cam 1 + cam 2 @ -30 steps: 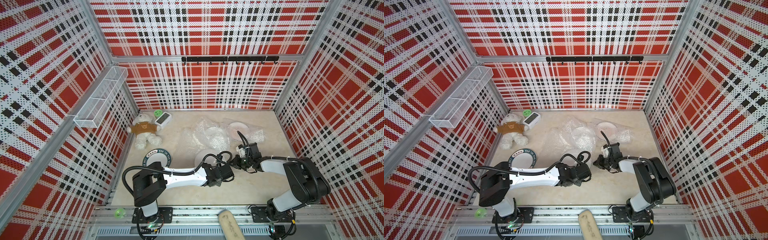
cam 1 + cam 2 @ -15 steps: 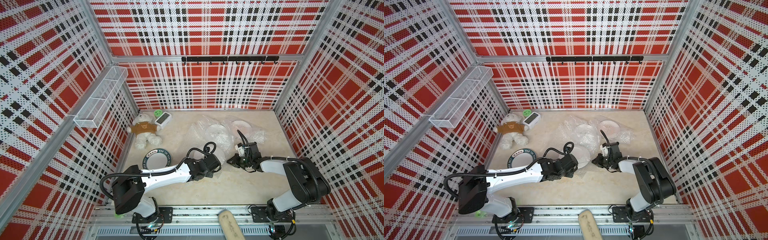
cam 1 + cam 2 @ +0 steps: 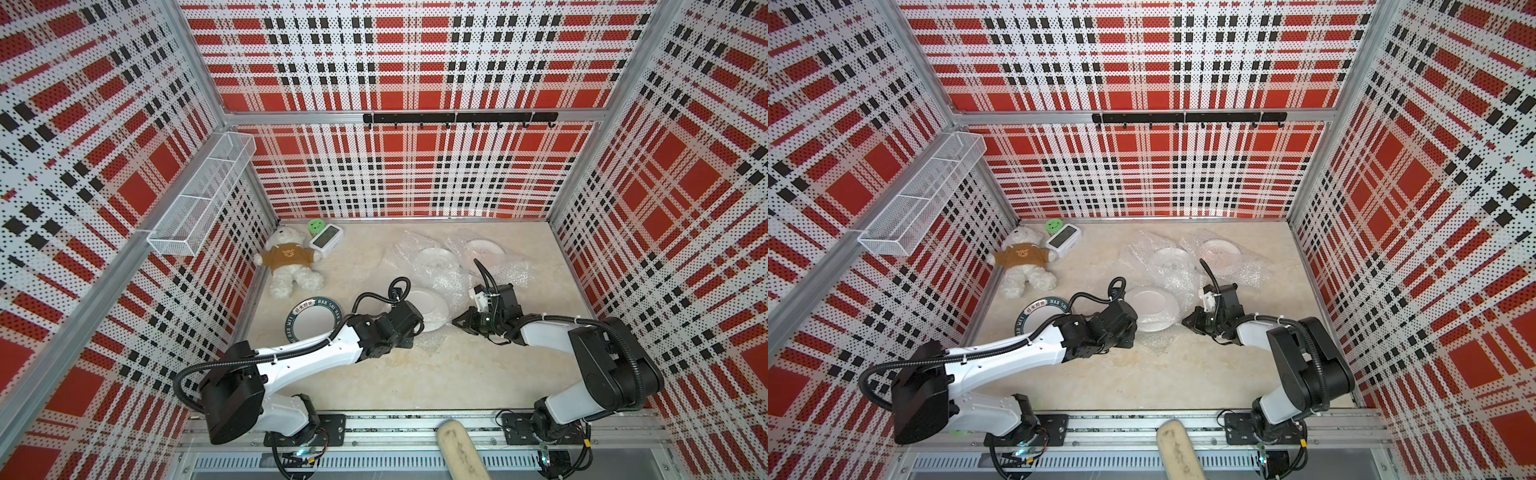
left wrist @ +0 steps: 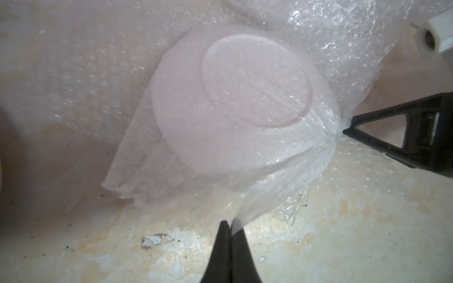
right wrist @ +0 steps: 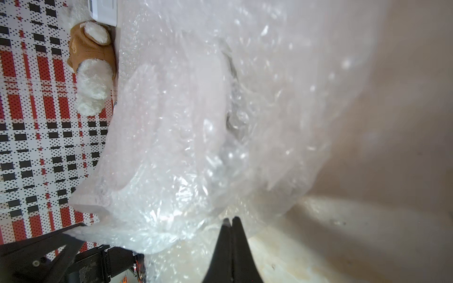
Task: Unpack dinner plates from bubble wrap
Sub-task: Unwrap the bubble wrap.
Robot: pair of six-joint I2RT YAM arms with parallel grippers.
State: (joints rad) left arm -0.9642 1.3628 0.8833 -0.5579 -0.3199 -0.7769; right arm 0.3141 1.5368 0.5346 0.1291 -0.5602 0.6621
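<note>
Bubble wrap (image 4: 269, 186) around plate (image 4: 220, 103), in both jaws (tips together)

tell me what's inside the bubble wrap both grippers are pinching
A round white plate shows through the clear bubble wrap, which the left gripper and right gripper pinch. Its lower face and any pattern there are hidden.

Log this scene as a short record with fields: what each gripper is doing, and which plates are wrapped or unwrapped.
left gripper: shut on clear crinkly bubble wrap
right gripper: shut on the same wrap
between grippers: round white plate, covered by that wrap
unwrapped: round plate with dark lettered rim, beside the left arm
wrapped at back: two round pale plates
</note>
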